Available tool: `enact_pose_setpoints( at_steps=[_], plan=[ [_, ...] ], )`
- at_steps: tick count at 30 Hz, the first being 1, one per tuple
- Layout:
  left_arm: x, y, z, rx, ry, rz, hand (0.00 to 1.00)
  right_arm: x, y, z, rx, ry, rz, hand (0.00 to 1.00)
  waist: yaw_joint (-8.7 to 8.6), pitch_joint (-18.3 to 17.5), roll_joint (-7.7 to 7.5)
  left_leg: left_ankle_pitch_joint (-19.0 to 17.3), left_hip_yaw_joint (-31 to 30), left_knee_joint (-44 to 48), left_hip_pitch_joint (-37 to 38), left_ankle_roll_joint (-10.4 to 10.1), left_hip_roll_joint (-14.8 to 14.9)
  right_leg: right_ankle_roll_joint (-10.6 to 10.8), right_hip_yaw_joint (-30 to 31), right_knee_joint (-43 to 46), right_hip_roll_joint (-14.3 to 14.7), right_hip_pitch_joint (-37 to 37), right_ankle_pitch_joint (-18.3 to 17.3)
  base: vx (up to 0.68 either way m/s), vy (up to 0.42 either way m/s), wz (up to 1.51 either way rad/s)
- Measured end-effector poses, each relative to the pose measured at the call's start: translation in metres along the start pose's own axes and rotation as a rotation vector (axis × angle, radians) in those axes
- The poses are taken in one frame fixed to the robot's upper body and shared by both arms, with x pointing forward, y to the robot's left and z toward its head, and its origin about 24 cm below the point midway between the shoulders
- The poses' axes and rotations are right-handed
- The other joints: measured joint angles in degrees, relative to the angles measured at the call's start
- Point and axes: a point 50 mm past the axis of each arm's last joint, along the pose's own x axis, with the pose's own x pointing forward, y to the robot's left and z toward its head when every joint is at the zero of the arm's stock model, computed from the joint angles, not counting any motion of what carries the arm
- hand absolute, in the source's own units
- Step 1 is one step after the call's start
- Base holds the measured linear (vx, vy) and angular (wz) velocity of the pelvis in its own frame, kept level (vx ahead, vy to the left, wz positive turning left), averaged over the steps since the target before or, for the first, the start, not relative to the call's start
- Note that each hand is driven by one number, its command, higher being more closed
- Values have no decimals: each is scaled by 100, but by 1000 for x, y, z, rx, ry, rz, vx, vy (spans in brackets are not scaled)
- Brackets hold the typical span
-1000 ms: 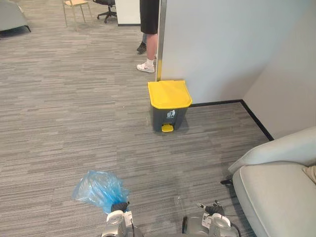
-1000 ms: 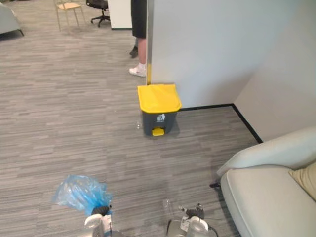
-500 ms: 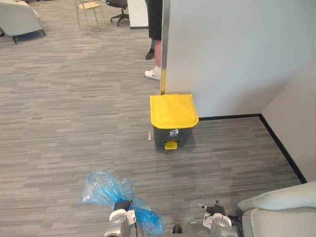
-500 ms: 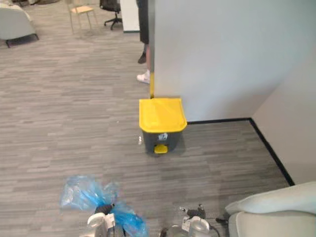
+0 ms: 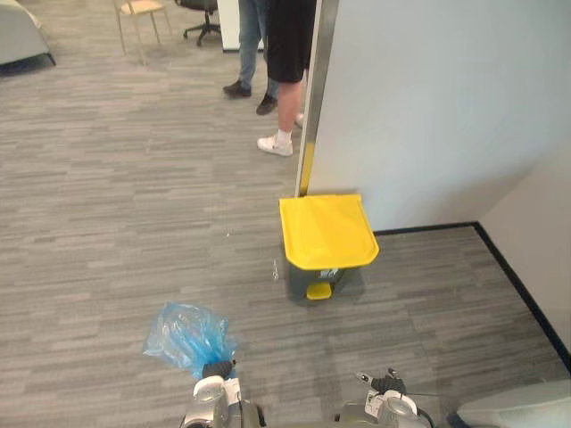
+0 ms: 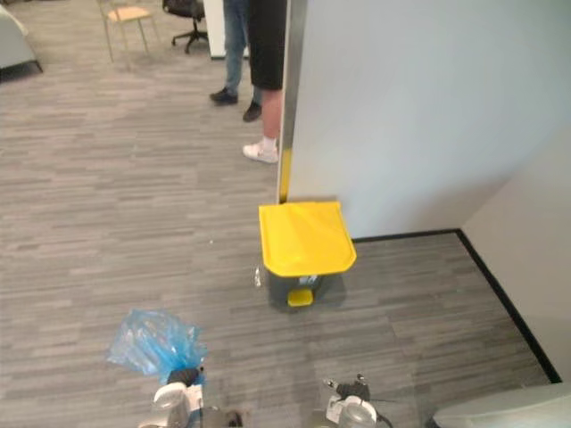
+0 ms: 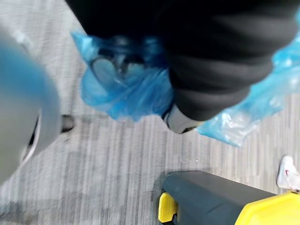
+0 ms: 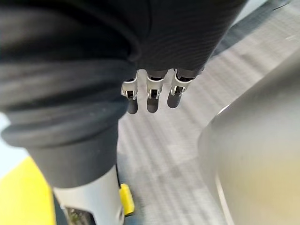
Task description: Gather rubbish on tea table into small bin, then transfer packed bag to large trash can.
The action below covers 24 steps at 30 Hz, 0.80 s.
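Biggest worry from here is the white partition wall [image 5: 428, 98]. The grey pedal bin with the yellow lid [image 5: 328, 232] stands right against its corner, so a wide swing on the approach could clip the wall edge.

Next is the bin itself. The lid is down, and I'd guess it takes a press on the small yellow foot pedal [image 5: 318, 291] to open it. If that's missed, the bag just lands on top of the lid and slides off.

The crinkly blue plastic rubbish bag [image 5: 186, 334] hangs off my left hand [image 7: 211, 75], clear of the floor and well short of the bin. The fingers are buried in the plastic, so I honestly can't tell how good the hold is, and thin film like that could slip or tear. My right hand [image 8: 149, 96] hangs empty, fingers straight and side by side.

For room, the grey striped carpet [image 5: 107, 223] is wide open on the left and in front. The right side closes in along the black skirting [image 5: 522, 290]. Two people's legs [image 5: 284, 62] stand just behind the wall edge, so overshooting past the bin is a bad idea.
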Motion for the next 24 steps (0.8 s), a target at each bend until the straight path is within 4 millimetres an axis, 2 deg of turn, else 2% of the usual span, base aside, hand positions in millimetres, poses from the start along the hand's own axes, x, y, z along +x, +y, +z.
enact_pose_setpoints(
  at_steps=[1, 2, 4, 5, 6, 7, 8, 9, 10, 12, 14, 16, 18, 20, 21, 22, 24],
  plan=[
    [0, 0, 1, -1, -1, -1, 100, 0, 0, 2, 2, -6, 0, 0, -14, 6, 1, -2, -27, -66, 78, -6, 0, -41, -77, -147, 12, -108, -84, 268, -94, 40],
    [0, -1, -2, -1, 10, -2, 100, 1, 0, 4, 8, -10, -2, 0, -28, 17, 14, 2, -40, -163, 263, -13, 21, -174, -245, -596, 48, -199, -185, 296, -136, 23],
    [-1, -3, -6, -3, 26, -5, 100, 1, 0, 5, 12, -14, -4, 0, -67, 36, 59, -40, -104, -234, 473, -84, 123, -281, -378, -1534, 217, -196, -184, 305, -193, 30],
    [-1, -4, -6, -4, 24, -8, 100, 1, 0, 6, 13, -16, -2, 0, -120, 41, 68, -151, -229, -246, 522, -267, 202, -342, -407, -2451, 343, -126, 13, 292, -239, 52],
    [-1, -4, -6, -2, 24, -10, 100, 1, 2, 3, 5, -3, 5, 0, -129, 19, -32, -257, -355, -277, 606, -426, 150, -355, -326, -3274, 358, 19, 450, 391, -297, 56],
    [-3, -13, -11, -9, 47, -31, 100, 3, -6, 5, 13, -6, -16, 0, -139, 34, 129, -376, -521, -306, 776, -514, 298, -614, -468, -3088, 475, 107, 529, 337, -247, 36],
    [-4, -15, -12, -12, 52, -36, 100, 3, -8, 5, 15, -7, -23, 0, -139, 22, 180, -374, -536, -287, 776, -511, 349, -639, -485, -3054, 520, 107, 447, 339, -246, 31],
    [-4, -16, -13, -1, 54, -49, 100, 4, -11, 6, 21, -8, -29, 0, -161, 5, 258, -366, -650, -222, 784, -509, 450, -635, -604, -2917, 563, 114, 190, 362, -298, 34],
    [-4, -17, -12, -1, 48, -61, 100, 4, -12, 6, 25, -6, -33, 0, -186, -3, 289, -274, -799, -74, 768, -535, 592, -773, -780, -2822, 626, 234, -7, 362, -298, 36],
    [-4, -18, -11, 1, 45, -66, 100, 4, -13, 3, 27, 3, -36, 0, -192, -8, 304, -184, -811, 143, 758, -561, 727, -834, -904, -2939, 704, 460, -55, 240, -193, 31],
    [-4, -19, -8, 0, 33, -67, 100, 3, -14, -2, 19, 17, -37, 0, -192, -16, 300, 9, -799, 856, 571, -791, 963, -902, -1105, -3356, 843, 981, -72, 280, -194, 41],
    [-3, -17, -8, 1, 31, -63, 100, 3, -13, -5, 8, 28, -33, 0, -187, -28, 281, -47, -724, 1457, 302, -819, 1067, -979, -1120, -3766, 903, 1329, 10, 203, -64, 14],
    [-4, -15, -12, -5, 43, -55, 100, 2, -11, -7, 5, 41, -27, 0, -160, -68, 249, -307, -345, 1451, 2, -733, 1010, -936, -1030, -4155, 882, 1586, 158, 170, 29, -18],
    [-5, -14, -12, -8, 38, -52, 100, 2, -9, -7, 6, 47, -21, 0, -139, -60, 231, -333, -252, 892, -217, -581, 860, -795, -843, -4288, 778, 1721, 257, 158, 136, -39],
    [-5, -14, -12, -6, 38, -52, 100, 2, -9, -7, 5, 47, -22, 0, -144, -75, 247, -110, -239, 445, -252, -430, 800, -725, -759, -4290, 750, 1733, 299, 150, 197, -49],
    [-5, -16, -12, -6, 40, -56, 100, 3, -11, -7, 3, 45, -27, 0, -148, -107, 305, 294, -269, 61, -271, -638, 777, -663, -641, -4299, 771, 1729, 329, 135, 227, -67],
    [-5, -8, -16, 5, 48, -36, 100, 1, -10, -12, 0, 58, -23, 0, -108, -255, 241, 300, -71, -22, -127, -587, 559, -422, -268, -4537, 678, 1732, 452, 120, 230, -64]
  ],
)
